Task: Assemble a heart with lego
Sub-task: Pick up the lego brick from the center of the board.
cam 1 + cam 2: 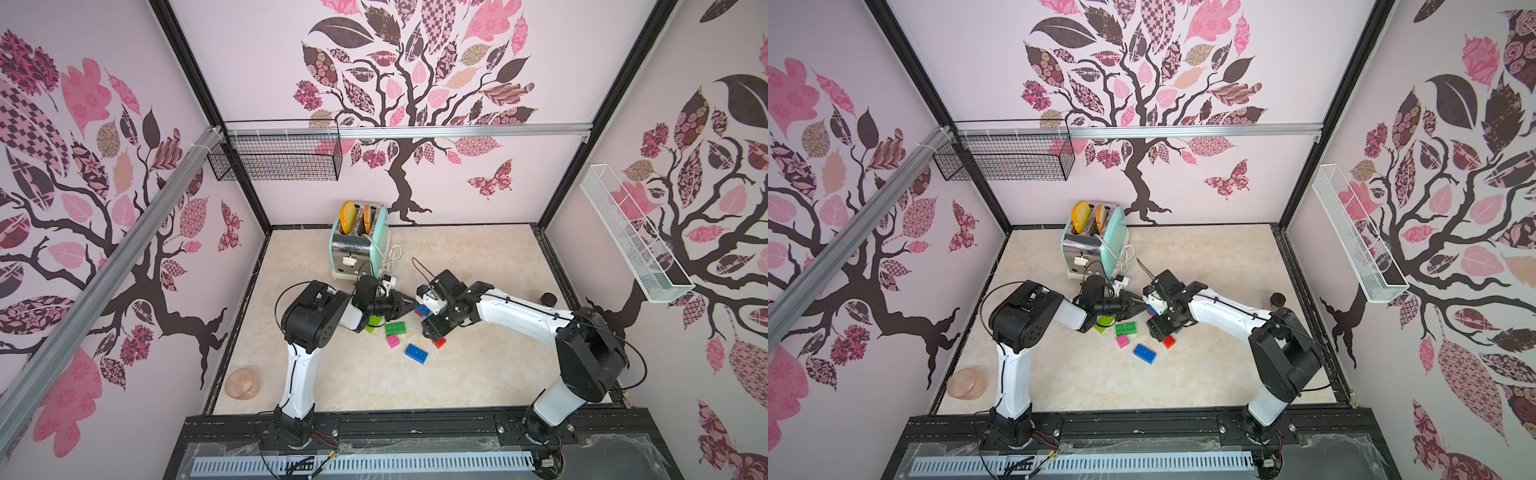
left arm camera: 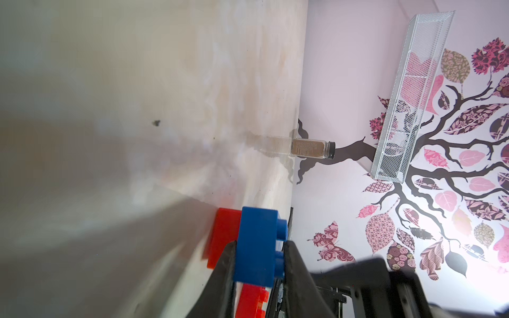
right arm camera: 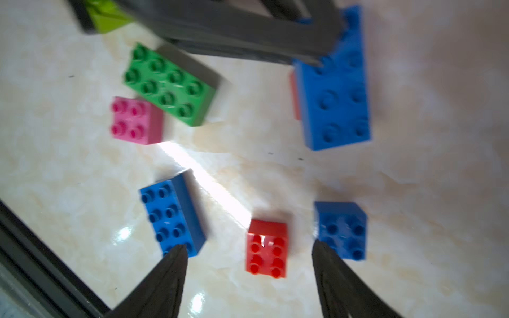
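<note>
My left gripper (image 2: 260, 243) is shut on a long blue lego brick (image 2: 256, 247), held just above the table, with a red brick (image 3: 295, 96) showing against its underside. The right gripper (image 3: 248, 246) hangs open over a loose small red brick (image 3: 267, 249), which lies between and below the fingers, untouched. Around it lie a small blue brick (image 3: 341, 230), a long blue brick (image 1: 416, 353), a pink brick (image 1: 392, 341), a dark green brick (image 1: 396, 328) and a lime brick (image 1: 372, 322) half under the left arm. No heart shape is in view.
A mint toaster (image 1: 359, 241) with bread slices and a loose white cable stands behind the grippers. A spice jar (image 1: 548, 298) is by the right wall and a pink bowl (image 1: 243, 384) at the front left. Wire baskets (image 1: 276, 160) hang on the walls.
</note>
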Tool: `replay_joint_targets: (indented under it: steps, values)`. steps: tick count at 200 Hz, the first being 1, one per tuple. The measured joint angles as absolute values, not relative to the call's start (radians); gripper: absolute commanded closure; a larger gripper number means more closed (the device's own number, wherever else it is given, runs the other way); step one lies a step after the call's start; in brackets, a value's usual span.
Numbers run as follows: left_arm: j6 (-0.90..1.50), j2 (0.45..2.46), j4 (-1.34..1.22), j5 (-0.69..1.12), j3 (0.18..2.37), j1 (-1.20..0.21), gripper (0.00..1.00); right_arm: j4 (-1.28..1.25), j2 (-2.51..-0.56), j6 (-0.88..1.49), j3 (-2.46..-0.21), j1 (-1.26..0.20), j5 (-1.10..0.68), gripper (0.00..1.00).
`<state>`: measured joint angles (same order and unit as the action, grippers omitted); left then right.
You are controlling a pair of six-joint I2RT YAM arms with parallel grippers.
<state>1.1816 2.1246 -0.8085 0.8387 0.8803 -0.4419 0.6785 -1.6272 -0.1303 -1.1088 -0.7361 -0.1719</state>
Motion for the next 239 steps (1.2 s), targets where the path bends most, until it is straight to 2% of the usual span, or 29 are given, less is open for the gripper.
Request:
replay_joint_targets:
  steps: [39, 108, 131, 148, 161, 188, 219, 239]
  values:
    - [1.185, 2.122, -0.817, 0.841, 0.873, -0.425, 0.73, 0.634, -1.657, -0.144, -1.109, -0.878, -0.159, 0.25]
    - [1.186, 2.114, -0.812, 0.839, 0.867, -0.421, 0.73, 0.617, -1.74, -0.172, -1.089, -0.913, -0.112, 0.26]
    - [1.186, 2.114, -0.811, 0.839, 0.867, -0.42, 0.73, 0.617, -1.741, -0.185, -1.084, -0.913, -0.101, 0.34]
    - [1.187, 2.114, -0.81, 0.839, 0.867, -0.42, 0.74, 0.615, -1.746, -0.196, -1.084, -0.913, -0.094, 0.36]
    - [1.187, 2.114, -0.81, 0.839, 0.867, -0.42, 0.74, 0.612, -1.756, -0.202, -1.083, -0.914, -0.094, 0.43]
    - [1.187, 2.111, -0.813, 0.839, 0.861, -0.42, 0.74, 0.605, -1.778, -0.207, -1.077, -0.917, -0.093, 0.5]
    - [1.187, 2.111, -0.815, 0.839, 0.86, -0.421, 0.74, 0.599, -1.782, -0.22, -1.076, -0.919, -0.079, 0.66]
    - [1.187, 2.11, -0.817, 0.836, 0.858, -0.422, 0.73, 0.597, -1.779, -0.218, -1.076, -0.92, -0.078, 0.68]
